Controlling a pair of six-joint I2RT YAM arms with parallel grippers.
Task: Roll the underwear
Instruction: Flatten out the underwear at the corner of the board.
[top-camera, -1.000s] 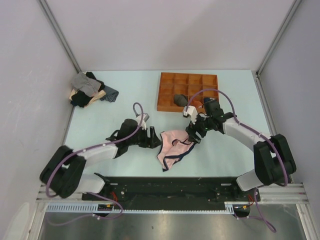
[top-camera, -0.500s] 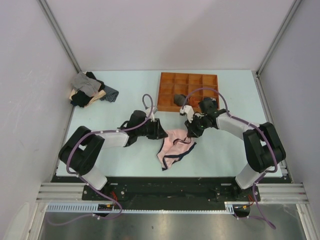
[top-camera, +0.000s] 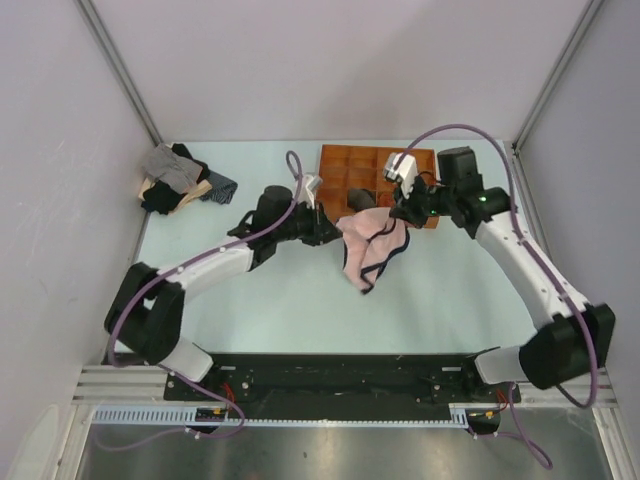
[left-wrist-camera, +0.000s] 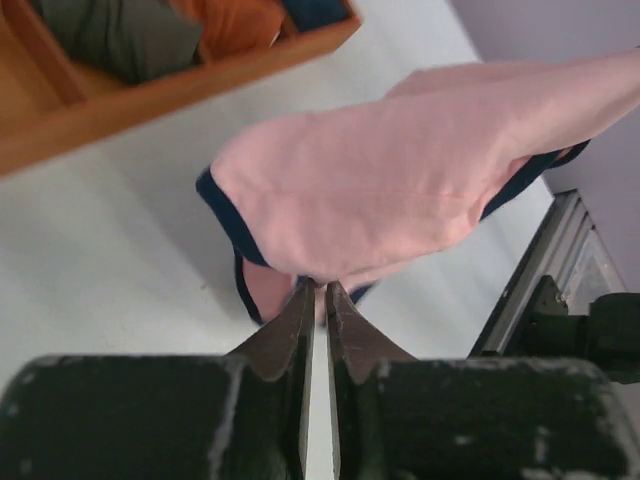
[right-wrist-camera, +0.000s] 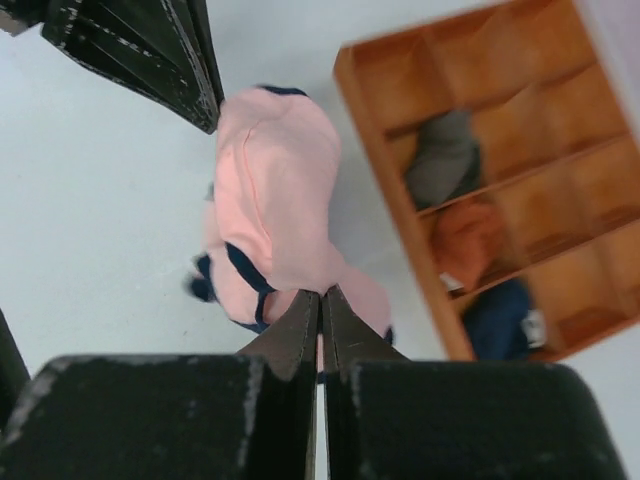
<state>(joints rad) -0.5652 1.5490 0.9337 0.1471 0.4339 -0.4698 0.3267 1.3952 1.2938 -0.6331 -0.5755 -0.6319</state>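
Centrally, soft light-pink fabric briefs with navy edging (top-camera: 368, 248) sag limp above the pale table (top-camera: 250, 300), slung between the left gripper (top-camera: 325, 228) and the right gripper (top-camera: 400, 213), each pinched tight on a hem. Beyond, at upper right, an orange gridded tray (top-camera: 345, 160) holds rolled bundles (right-wrist-camera: 445, 160).

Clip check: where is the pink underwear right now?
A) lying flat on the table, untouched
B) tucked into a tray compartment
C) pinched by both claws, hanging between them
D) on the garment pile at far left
C: the left claw and right claw are each shut on an edge of the underwear, which drapes between them.
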